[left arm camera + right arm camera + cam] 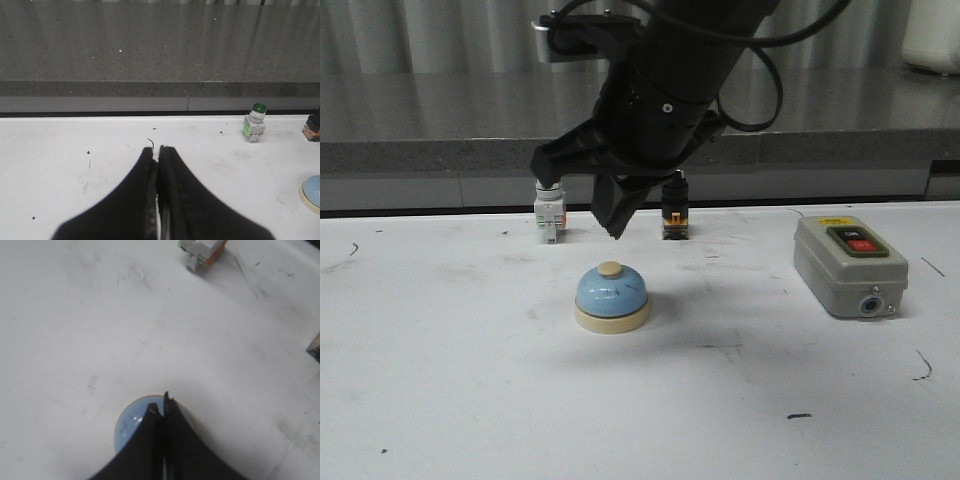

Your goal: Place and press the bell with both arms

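The light-blue bell [611, 298] with a cream base and cream button stands on the white table, centre left in the front view. My right gripper [615, 232] is shut and empty. It points down a little above the bell's button, with a gap between them. In the right wrist view its shut fingertips [160, 405] cover the top of the bell [131, 427]. My left gripper [157, 150] is shut and empty, high over bare table. The bell [312, 192] shows at the edge of the left wrist view. The left arm is not in the front view.
A grey box with red and black buttons [848, 262] sits at the right. A green-capped push button [550, 212] and a black and orange button [673, 215] stand at the back, half behind the arm. A grey ledge [420, 150] runs behind the table.
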Robot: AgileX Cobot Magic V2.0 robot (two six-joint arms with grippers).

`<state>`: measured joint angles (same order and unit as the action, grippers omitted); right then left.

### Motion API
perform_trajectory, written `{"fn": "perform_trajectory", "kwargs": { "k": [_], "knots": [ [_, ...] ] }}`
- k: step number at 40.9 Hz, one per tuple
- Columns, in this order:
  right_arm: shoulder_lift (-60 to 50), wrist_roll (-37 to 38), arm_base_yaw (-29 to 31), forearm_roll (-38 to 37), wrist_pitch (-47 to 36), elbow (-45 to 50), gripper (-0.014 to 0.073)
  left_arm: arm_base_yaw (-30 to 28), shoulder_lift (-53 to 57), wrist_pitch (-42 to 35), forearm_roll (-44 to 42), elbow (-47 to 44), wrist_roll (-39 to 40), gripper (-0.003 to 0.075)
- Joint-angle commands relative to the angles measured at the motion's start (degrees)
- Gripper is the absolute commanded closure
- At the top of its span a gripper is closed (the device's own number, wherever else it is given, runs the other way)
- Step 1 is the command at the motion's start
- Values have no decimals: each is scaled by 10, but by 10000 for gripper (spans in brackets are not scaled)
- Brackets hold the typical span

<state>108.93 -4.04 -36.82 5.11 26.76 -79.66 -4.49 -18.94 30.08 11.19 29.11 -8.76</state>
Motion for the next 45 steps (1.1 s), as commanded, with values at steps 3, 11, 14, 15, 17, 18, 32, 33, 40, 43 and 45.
{"fn": "perform_trajectory", "kwargs": {
  "k": [3, 11, 14, 15, 17, 18, 32, 33, 40, 43, 45],
  "knots": [
    [-18, -2, 0, 4, -14, -23, 655, -1, -4, -48, 10, 16, 2, 740],
    [3, -2, 0, 4, -16, -23, 655, -1, -4, -48, 10, 16, 2, 740],
    [10, -2, 0, 4, -14, -23, 655, -1, -4, -48, 10, 16, 2, 740],
    [12, -2, 0, 4, -14, -23, 655, -1, -4, -48, 10, 16, 2, 740],
    [12, -2, 0, 4, -14, -23, 655, -1, -4, -48, 10, 16, 2, 740],
    [11, -2, 0, 4, -14, -23, 655, -1, -4, -48, 10, 16, 2, 740],
    [-84, -1, 11, 4, 0, -23, 655, -1, -4, -49, 10, 16, 2, 740],
    [-93, -1, 15, 4, 6, -23, 655, -1, -4, -49, 10, 16, 2, 740],
    [-160, 18, 67, 5, 9, 21, 655, -1, -4, -49, 10, 16, 2, 740],
    [-203, 18, 97, 5, 6, 61, 655, -1, -4, -49, 10, 16, 2, 740],
    [-237, 18, 117, 5, 2, 89, 655, -1, -4, -49, 10, 16, 2, 740]
  ]
}}
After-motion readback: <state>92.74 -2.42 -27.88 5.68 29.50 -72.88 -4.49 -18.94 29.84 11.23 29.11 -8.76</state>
